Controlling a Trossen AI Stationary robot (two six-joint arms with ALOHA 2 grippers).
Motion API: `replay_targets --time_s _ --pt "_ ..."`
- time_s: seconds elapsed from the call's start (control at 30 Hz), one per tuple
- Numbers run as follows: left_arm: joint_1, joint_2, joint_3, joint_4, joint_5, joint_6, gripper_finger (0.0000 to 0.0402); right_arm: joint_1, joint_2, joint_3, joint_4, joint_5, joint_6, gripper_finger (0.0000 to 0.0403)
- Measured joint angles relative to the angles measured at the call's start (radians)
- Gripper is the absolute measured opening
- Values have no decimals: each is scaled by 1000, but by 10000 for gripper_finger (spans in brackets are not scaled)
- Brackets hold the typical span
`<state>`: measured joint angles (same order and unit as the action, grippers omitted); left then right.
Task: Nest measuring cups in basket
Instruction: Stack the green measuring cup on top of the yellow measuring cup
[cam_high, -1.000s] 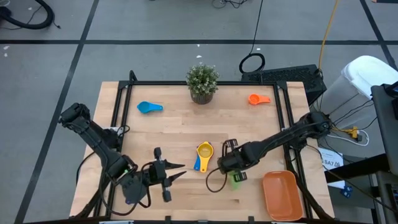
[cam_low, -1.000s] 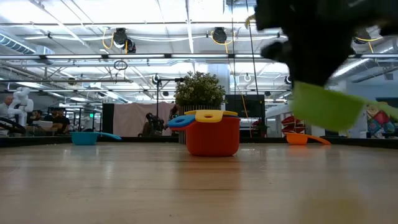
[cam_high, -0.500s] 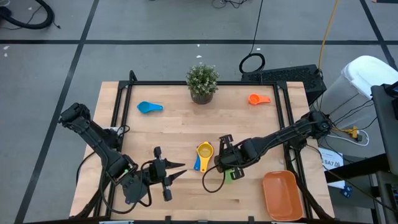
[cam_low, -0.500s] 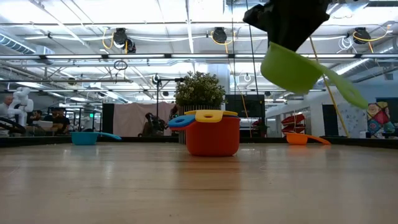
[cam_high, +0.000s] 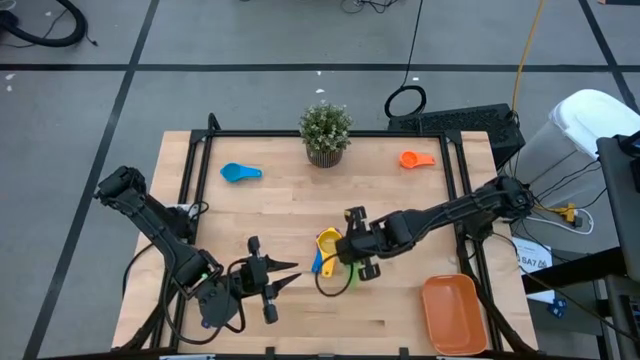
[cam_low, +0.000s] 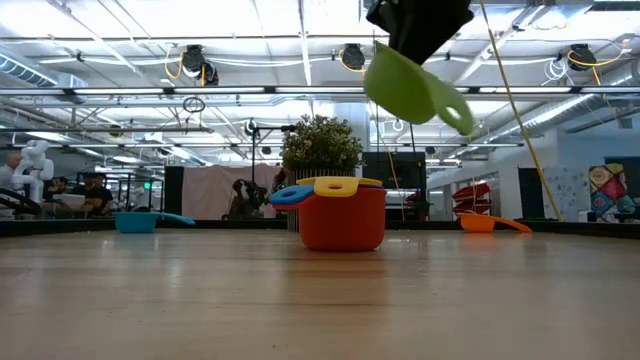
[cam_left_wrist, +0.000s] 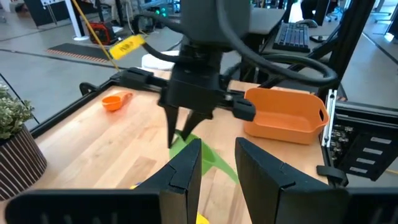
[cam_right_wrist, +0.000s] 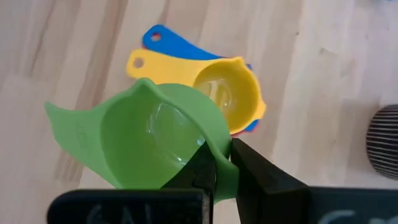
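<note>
My right gripper (cam_high: 352, 258) is shut on the green measuring cup (cam_low: 408, 84) and holds it high above the table, just right of a stack of cups (cam_high: 327, 247). The stack stands on its red cup (cam_low: 341, 220), with a yellow cup (cam_right_wrist: 227, 93) and a blue handle (cam_right_wrist: 166, 41) on top. A light blue cup (cam_high: 239, 172) lies at the far left and an orange cup (cam_high: 414, 158) at the far right. The orange basket (cam_high: 455, 315) sits at the near right corner. My left gripper (cam_high: 278, 280) hovers open near the front edge. My right gripper pinches the green cup's wall at the rim (cam_right_wrist: 222, 154), on the side away from the handle (cam_right_wrist: 65, 118). One finger (cam_right_wrist: 204, 167) is inside the bowl and one (cam_right_wrist: 261, 174) outside. The fingers slant down from above. The cup hangs tilted, clear of the table.
A small potted plant (cam_high: 325, 131) stands at the middle of the far edge. A black frame (cam_high: 190, 170) runs along the table's sides. Bare wood lies between the stack and the basket (cam_left_wrist: 286, 115).
My right gripper has risen and gone toward the table's left, toward the stack, carrying the green cup. The cup has lifted higher and tipped, and now hangs beside and above the stack.
</note>
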<state>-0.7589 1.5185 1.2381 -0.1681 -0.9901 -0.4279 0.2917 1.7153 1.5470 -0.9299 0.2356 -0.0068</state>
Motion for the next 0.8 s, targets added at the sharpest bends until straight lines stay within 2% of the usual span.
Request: replay_targets --time_s 0.33,0.47,0.8 --pt "7 0 0 8 -7 3 102 -75 2 2 87 -84 138 18" --pt "8 0 0 9 -7 3 102 -93 7 2 108 -84 137 18" --pt "4 0 0 7 -6 0 102 -136 118 2 119 -116 96 18"
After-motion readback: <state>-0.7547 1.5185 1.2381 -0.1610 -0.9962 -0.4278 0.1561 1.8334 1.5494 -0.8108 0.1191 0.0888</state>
